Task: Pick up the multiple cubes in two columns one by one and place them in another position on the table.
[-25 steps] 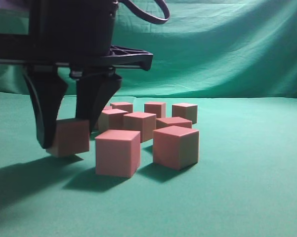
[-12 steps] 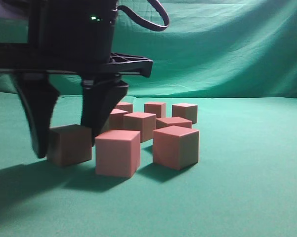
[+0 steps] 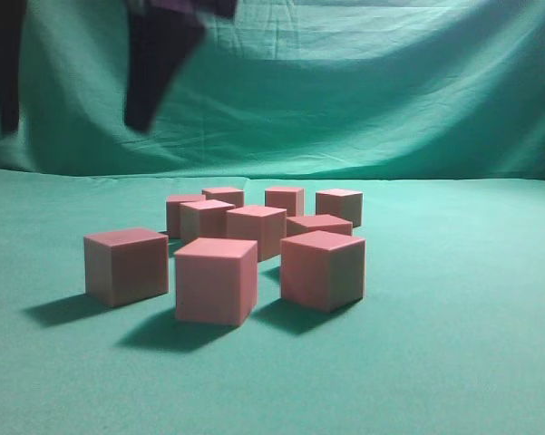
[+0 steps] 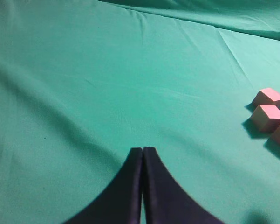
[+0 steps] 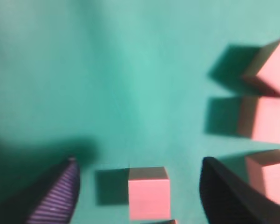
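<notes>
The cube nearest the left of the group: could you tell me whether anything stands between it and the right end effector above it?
Nothing visible does. The right end effector hangs open above the cube, which stands alone on the table, apart from its neighbours.

Draped green cloth backdrop (image 3: 390, 91) behind, wrinkled and folded. Hangs across the whole width. Meets the flat surface below along a straight line.

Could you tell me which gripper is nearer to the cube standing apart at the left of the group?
Right. The right gripper hangs open directly above that cube, while the left gripper sits shut over bare cloth, away from the cubes.
</notes>
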Robot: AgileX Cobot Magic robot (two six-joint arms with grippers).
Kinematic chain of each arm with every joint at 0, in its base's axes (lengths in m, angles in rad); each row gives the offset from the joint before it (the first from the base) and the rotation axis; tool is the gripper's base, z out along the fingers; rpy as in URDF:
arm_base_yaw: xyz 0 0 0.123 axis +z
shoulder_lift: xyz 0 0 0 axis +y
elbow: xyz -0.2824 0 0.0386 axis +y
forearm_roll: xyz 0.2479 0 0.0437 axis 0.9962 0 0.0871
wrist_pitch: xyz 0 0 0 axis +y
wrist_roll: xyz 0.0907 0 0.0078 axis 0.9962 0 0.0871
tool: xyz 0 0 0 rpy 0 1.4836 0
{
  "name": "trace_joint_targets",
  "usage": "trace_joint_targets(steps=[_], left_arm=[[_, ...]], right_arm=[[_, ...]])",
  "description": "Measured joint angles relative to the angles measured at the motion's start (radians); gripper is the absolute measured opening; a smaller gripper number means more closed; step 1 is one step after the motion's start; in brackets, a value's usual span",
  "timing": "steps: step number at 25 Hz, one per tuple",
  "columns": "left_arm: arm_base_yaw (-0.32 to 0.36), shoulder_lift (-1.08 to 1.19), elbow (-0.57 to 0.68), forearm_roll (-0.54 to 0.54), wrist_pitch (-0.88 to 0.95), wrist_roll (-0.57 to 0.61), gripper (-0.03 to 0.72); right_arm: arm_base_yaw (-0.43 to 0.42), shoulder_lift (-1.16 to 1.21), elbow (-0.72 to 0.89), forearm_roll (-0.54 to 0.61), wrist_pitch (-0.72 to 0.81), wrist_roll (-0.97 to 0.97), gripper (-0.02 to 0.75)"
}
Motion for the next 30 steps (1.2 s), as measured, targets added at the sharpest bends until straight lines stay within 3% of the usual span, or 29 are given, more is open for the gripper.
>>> trace_joint_targets(steps=[5,8,12,25,30], left_arm=[[0.0,0.0,0.0,0.0,0.0,0.0,0.0],[0.0,0.0,0.0,0.0,0.0,0.0,0.0],[0.0,0.0,0.0,0.0,0.0,0.0,0.0],[0.0,0.0,0.0,0.0,0.0,0.0,0.0],[0.0,0.0,0.0,0.0,0.0,0.0,0.0]], right_arm=[[0.0,0.0,-0.28,0.002,0.215,-0.021,0.323],[0.0,-0.009,-0.429,0.037,0.249,-0.04,0.189],[0.002,-0.077,-0.488,0.092,0.262,-0.044,0.0],[0.004,-0.52,-0.476,0.061,0.289,-0.164,0.0],[0.004,-0.705,-0.292,0.058,0.292,-0.21,0.0]])
